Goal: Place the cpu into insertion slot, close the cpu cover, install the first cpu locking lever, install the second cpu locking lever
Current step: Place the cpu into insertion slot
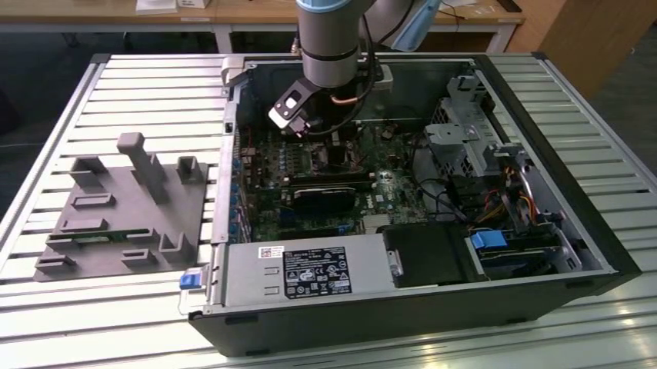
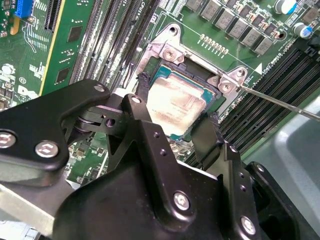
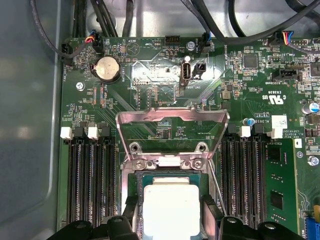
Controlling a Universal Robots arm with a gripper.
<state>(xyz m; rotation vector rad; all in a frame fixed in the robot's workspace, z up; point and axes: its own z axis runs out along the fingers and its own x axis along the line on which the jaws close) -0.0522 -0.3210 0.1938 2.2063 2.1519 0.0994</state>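
The cpu point(image 3: 170, 207), a flat square chip with a dull silver top, lies in the insertion slot point(image 3: 165, 162) on the green board. My gripper point(image 3: 170, 212) reaches down over it, its black fingers point(image 2: 212, 122) at two opposite edges of the cpu point(image 2: 175, 102), open. The cpu cover point(image 3: 172, 116), a thin silver frame, stands swung open behind the slot. A thin metal locking lever point(image 2: 280, 102) sticks out, raised, from the insertion slot's point(image 2: 172, 50) corner. In the exterior view my gripper point(image 1: 313, 131) hangs inside the open computer case, above the board.
Long black memory slots point(image 3: 92, 180) flank the socket on both sides. A grey power-supply box point(image 1: 298, 273) fills the case's near side, with a metal drive cage point(image 1: 462, 131) and cables at the exterior view's right. A grey fixture point(image 1: 123, 207) sits on the slatted table.
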